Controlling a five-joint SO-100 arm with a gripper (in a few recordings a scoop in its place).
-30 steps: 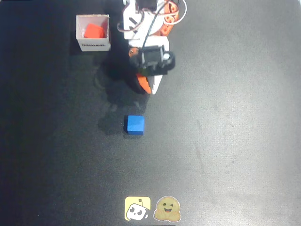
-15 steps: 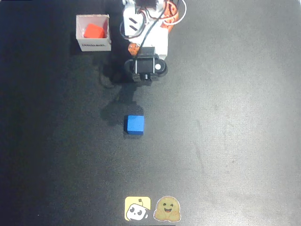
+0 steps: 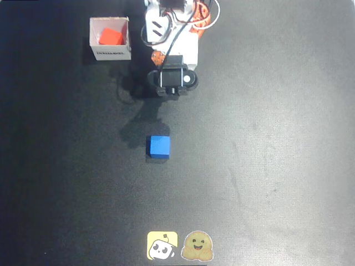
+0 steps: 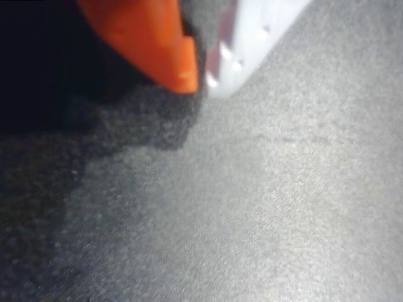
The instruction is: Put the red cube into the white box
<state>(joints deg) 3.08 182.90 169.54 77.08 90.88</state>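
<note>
Red cube (image 3: pixel 111 37) boxed, gripper (image 4: pixel 200 78) apart

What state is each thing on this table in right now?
red cube: lying inside the white box.
white box: upright, open at the top.
blue cube: resting flat on the table, alone.
gripper: shut, empty, above the bare table.
two stickers: flat at the table's near edge.

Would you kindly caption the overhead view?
Red cube sits inside white box; blue cube remains on table.
</note>
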